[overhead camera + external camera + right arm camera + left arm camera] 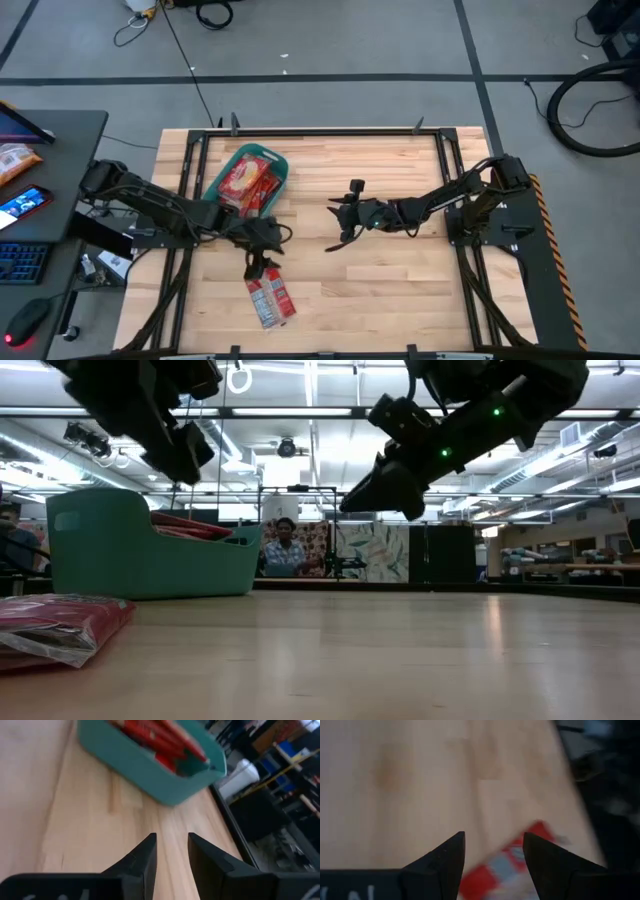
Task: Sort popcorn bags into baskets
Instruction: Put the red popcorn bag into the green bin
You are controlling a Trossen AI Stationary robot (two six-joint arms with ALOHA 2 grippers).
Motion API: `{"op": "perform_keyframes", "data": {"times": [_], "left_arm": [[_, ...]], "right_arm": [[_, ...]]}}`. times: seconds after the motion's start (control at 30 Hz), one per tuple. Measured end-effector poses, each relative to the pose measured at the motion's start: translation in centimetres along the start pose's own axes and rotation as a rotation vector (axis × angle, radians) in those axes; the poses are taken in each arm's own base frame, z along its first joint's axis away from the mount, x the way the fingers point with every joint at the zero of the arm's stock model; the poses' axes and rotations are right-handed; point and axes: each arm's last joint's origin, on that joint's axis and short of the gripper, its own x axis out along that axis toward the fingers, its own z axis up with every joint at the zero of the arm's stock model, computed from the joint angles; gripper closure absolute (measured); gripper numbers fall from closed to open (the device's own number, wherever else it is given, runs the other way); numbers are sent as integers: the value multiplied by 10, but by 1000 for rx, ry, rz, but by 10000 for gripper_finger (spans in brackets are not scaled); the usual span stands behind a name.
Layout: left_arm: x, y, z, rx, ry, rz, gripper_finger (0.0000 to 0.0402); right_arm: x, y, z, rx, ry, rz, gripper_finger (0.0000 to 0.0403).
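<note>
A teal basket [222,176] stands on the table's far left part, holding several red popcorn bags [246,183]; it also shows in the low view [150,555] and the right wrist view [145,762]. A red-and-grey popcorn bag [270,299] lies flat near the table's near edge, also seen in the low view [55,625] and the left wrist view [512,865]. My left gripper [262,258] hovers open just above and beyond that bag, its fingers [492,857] apart. My right gripper [338,222] is open above the table's middle, holding nothing [172,851].
Bare wooden table [400,290] spreads across the middle and right. A black metal frame [320,130] borders the table. A desk with a screen and keyboard [25,210] stands left of the table. A person [285,550] sits in the room beyond.
</note>
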Motion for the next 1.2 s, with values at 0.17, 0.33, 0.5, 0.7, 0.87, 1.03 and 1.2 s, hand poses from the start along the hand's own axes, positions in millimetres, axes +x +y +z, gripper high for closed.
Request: {"op": "perform_keyframes", "data": {"times": [0.17, 0.33, 0.5, 0.7, 0.87, 1.03, 1.2], "left_arm": [[2, -9, 2, -175, 88, -195, 198], [9, -23, -10, -303, 200, -235, 198], [26, -47, -27, -363, 300, -240, 198], [55, -60, -49, -363, 403, -188, 198], [73, -56, -60, -303, 441, -151, 198], [79, -45, -56, -236, 371, -59, 198], [79, -23, -48, -210, 197, 257, 198]], "right_arm": [[1, -2, 1, 27, -72, 57, 289], [-2, 4, 4, 20, -115, 137, 289], [-3, 6, 5, 19, -121, 147, 289], [-3, 6, 8, 38, -152, 162, 289], [-4, 7, 8, 44, -165, 192, 289], [-4, 7, 8, 53, -165, 197, 289], [-4, 7, 8, 50, -159, 199, 289]]}}
